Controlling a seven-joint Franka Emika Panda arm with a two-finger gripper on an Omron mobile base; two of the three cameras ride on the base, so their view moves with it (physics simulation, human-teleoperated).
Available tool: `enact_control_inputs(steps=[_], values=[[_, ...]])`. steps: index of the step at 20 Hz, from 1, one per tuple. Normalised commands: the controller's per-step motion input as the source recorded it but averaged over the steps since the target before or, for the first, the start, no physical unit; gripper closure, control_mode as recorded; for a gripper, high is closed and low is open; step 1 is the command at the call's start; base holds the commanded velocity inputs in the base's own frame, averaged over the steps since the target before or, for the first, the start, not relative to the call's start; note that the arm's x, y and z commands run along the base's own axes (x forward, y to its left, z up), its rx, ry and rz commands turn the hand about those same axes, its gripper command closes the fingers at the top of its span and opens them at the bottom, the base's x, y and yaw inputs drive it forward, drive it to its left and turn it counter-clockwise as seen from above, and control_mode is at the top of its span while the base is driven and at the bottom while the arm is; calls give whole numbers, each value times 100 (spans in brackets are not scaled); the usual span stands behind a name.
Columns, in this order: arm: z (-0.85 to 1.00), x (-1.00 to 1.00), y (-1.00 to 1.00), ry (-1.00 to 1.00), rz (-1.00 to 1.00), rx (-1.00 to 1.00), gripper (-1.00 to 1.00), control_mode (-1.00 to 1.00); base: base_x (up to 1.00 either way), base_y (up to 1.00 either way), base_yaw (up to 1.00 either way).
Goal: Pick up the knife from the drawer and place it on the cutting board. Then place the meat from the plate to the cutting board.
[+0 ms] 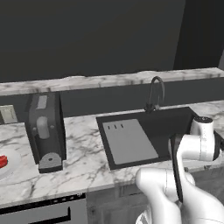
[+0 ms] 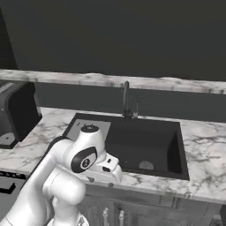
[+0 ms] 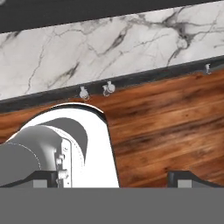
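Observation:
The knife, the drawer and the cutting board are out of view. A red piece of meat lies on a white plate at the far left edge of the marble counter. My arm is folded in front of the sink, with the hand aimed down past the counter's front edge. In the hand view my gripper is open: its two dark fingertips stand far apart with nothing between them. Below it I see the counter edge and the wooden floor.
A dark coffee machine stands left of the black sink. The sink has a grey ribbed drainboard and a faucet. Small cabinet knobs sit under the counter edge. A black appliance handle is at the lower left.

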Motion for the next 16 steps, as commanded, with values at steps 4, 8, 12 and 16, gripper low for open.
enact_control_inputs(steps=[4, 8, 12, 16], values=[[0, 0, 0, 0, 0, 0, -100, 100, -71, 7, -6], [0, 0, 0, 0, 0, 0, -100, 100, -67, 10, -4], [0, 0, 0, 0, 0, 0, -100, 100, -42, 51, 0], [0, 0, 0, 0, 0, 0, -100, 100, -18, 86, 0]])
